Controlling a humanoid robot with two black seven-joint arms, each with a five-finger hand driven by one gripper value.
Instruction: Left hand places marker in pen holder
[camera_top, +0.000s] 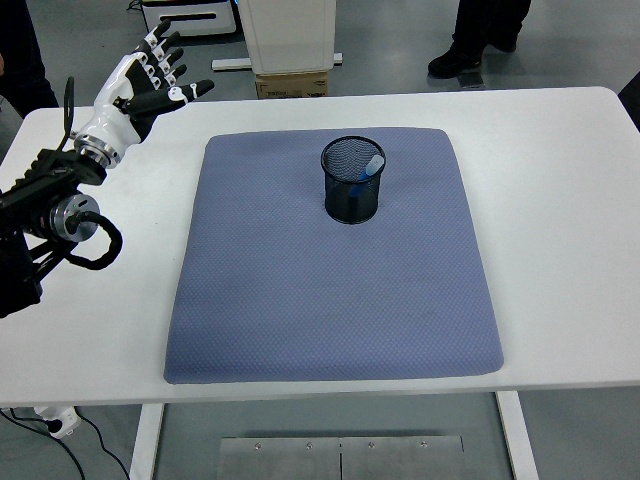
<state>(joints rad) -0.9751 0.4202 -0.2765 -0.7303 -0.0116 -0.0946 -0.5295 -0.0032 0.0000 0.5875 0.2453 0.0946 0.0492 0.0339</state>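
A white table (560, 200) is seen from above, its near edge running along the bottom of the view. A blue-grey textured mat (330, 290) is laid flat on the middle of the tabletop, leaving bare white surface on every side. A black mesh pen holder (352, 181) is set upright on the mat's far half, well inside the mat's edges. The table's white legs are seen below the near edge.
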